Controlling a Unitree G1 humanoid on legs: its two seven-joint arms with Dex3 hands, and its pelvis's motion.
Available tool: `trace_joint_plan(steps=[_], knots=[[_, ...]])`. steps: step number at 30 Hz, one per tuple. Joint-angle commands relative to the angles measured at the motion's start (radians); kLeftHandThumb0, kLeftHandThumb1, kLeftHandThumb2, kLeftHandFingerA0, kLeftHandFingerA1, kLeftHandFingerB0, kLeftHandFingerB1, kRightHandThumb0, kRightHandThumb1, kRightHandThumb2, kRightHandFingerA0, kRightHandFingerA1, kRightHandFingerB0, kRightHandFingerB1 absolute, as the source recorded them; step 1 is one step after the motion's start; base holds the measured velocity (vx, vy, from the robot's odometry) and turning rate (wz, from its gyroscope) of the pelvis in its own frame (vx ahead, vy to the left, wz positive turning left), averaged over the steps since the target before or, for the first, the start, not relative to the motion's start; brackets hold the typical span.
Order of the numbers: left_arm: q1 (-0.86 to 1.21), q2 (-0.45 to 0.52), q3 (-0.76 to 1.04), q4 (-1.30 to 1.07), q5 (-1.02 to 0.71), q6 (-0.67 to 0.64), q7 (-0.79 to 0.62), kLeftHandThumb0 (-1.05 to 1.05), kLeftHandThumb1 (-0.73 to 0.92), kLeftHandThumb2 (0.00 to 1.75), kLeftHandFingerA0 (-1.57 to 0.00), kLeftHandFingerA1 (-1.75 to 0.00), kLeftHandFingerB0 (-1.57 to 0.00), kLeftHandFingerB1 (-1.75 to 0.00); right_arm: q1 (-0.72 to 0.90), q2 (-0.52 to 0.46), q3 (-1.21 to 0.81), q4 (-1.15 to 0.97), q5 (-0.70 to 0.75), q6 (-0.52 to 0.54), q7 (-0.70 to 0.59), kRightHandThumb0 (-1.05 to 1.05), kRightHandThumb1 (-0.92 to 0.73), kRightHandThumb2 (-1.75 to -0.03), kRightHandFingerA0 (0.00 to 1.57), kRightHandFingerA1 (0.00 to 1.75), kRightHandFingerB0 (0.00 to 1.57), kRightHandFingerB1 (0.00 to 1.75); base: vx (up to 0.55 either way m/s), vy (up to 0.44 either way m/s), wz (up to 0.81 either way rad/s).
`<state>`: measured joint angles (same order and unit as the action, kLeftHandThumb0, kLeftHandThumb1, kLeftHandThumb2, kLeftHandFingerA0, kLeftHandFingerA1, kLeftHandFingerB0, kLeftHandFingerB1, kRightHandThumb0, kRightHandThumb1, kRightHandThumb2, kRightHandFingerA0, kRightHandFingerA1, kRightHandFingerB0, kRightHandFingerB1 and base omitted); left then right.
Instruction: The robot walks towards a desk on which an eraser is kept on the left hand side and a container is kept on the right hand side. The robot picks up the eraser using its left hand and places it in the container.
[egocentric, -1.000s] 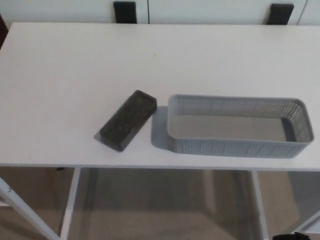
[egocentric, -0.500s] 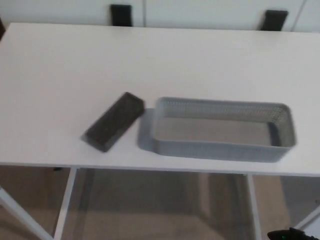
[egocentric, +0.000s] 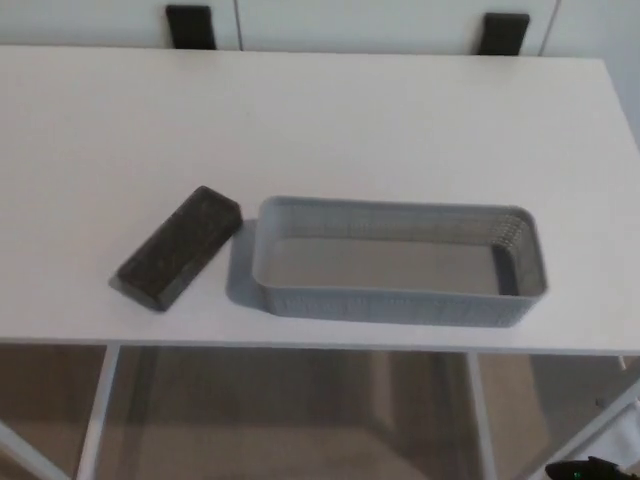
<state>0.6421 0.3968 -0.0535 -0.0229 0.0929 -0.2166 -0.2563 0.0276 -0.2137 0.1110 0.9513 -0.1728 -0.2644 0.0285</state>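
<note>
Dark grey eraser (egocentric: 178, 247) lies flat and slanted on the near left part of the white desk (egocentric: 330, 120), just left of the grey mesh container (egocentric: 397, 262), not quite touching it. Container's empty. Of the robot hands, only a bit of the right one shows, so can't tell their state.
</note>
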Motion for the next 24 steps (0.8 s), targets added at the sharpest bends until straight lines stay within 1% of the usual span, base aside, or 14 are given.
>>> trace_joint_plan(steps=[1,2,3,4,6,7,10,11,12,14,15,16,20,24], knots=[[-0.037,-0.005,0.056,0.084,-0.1,0.013,-0.06,-0.37,0.52,0.56,-0.42,-0.41,-0.31,-0.33,-0.016,-0.01,-0.004,0.009,-0.005,-0.008,0.002,-0.38,-0.49,-0.54,0.5,0.54,0.4,0.47,0.01,0.155,-0.07],[-0.056,-0.013,0.078,0.125,-0.111,0.023,-0.051,-0.37,0.52,0.56,-0.42,-0.41,-0.31,-0.33,-0.02,-0.01,-0.005,0.016,-0.005,-0.012,0.002,-0.38,-0.49,-0.54,0.5,0.54,0.4,0.47,-0.01,0.11,0.15],[-0.079,-0.018,0.103,0.165,-0.127,0.028,-0.052,-0.47,0.43,0.69,-0.38,-0.49,-0.28,-0.42,-0.021,-0.012,-0.006,0.01,-0.003,-0.008,0.007,-0.43,-0.39,-0.74,0.46,0.61,0.36,0.55,0.0,0.0,0.0],[-0.1,-0.024,0.125,0.198,-0.137,0.028,-0.051,-0.48,0.43,0.7,-0.39,-0.5,-0.29,-0.43,-0.023,-0.011,-0.007,0.008,-0.003,-0.007,0.005,-0.37,-0.49,-0.54,0.51,0.54,0.4,0.48,0.0,0.0,0.0],[-0.114,-0.03,0.153,0.231,-0.158,0.025,-0.063,-0.42,0.44,0.68,-0.38,-0.49,-0.29,-0.42,-0.027,-0.008,-0.006,0.01,-0.004,-0.003,0.002,-0.36,-0.49,-0.54,0.51,0.54,0.41,0.48,0.0,0.0,0.0],[-0.109,-0.028,0.156,0.221,-0.145,0.025,-0.056,-0.35,0.53,0.56,-0.44,-0.42,-0.33,-0.34,-0.027,-0.006,-0.004,0.009,-0.007,0.002,0.0,-0.35,-0.49,-0.53,0.52,0.54,0.42,0.49,0.0,0.0,0.0],[-0.109,-0.038,0.164,0.223,-0.143,0.022,-0.058,-0.34,0.52,0.55,-0.45,-0.43,-0.34,-0.34,-0.024,-0.005,-0.003,0.008,-0.008,-0.001,-0.003,-0.35,-0.49,-0.53,0.52,0.54,0.42,0.49,0.0,-0.07,0.0],[-0.103,-0.041,0.158,0.221,-0.137,0.012,-0.062,-0.44,0.43,0.68,-0.41,-0.49,-0.33,-0.43,-0.021,-0.007,-0.001,0.014,-0.012,-0.012,-0.004,-0.36,-0.48,-0.53,0.52,0.54,0.42,0.49,0.01,-0.155,0.04],[-0.098,-0.039,0.154,0.218,-0.125,0.001,-0.059,-0.39,0.52,0.56,-0.46,-0.41,-0.37,-0.34,-0.021,-0.006,0.0,0.014,-0.013,-0.014,-0.004,-0.36,-0.49,-0.53,0.52,0.54,0.42,0.49,-0.01,-0.165,-0.01],[-0.059,-0.026,0.126,0.13,-0.066,-0.007,-0.043,-0.39,0.52,0.56,-0.46,-0.4,-0.36,-0.34,-0.022,-0.002,-0.003,0.004,-0.008,0.001,0.001,-0.38,-0.49,-0.53,0.51,0.54,0.42,0.48,0.02,-0.179,0.09],[-0.041,-0.023,0.114,0.087,-0.056,-0.025,-0.049,-0.44,0.43,0.68,-0.41,-0.48,-0.3,-0.42,-0.023,-0.003,-0.003,0.001,-0.007,0.002,0.006,-0.37,-0.49,-0.53,0.5,0.54,0.41,0.48,0.01,-0.25,0.03],[-0.021,-0.014,0.102,0.043,-0.043,-0.055,-0.056,-0.45,0.43,0.68,-0.41,-0.49,-0.3,-0.43,-0.024,-0.003,-0.004,0.001,-0.007,0.006,0.008,-0.37,-0.49,-0.53,0.5,0.54,0.41,0.48,-0.01,-0.195,0.0],[0.055,0.009,0.07,-0.174,-0.063,-0.038,-0.106,-0.49,0.42,0.69,-0.39,-0.48,-0.31,-0.42,-0.032,-0.006,-0.003,0.007,-0.011,0.005,0.006,-0.37,-0.49,-0.53,0.51,0.54,0.42,0.48,0.0,-0.1,-0.02],[0.14,0.088,0.048,-0.481,-0.148,0.007,-0.218,-0.54,0.42,0.71,-0.35,-0.46,-0.28,-0.41,-0.03,-0.009,-0.007,0.007,-0.007,0.004,0.01,-0.37,-0.49,-0.54,0.51,0.53,0.41,0.48,0.0,0.097,-0.09]])
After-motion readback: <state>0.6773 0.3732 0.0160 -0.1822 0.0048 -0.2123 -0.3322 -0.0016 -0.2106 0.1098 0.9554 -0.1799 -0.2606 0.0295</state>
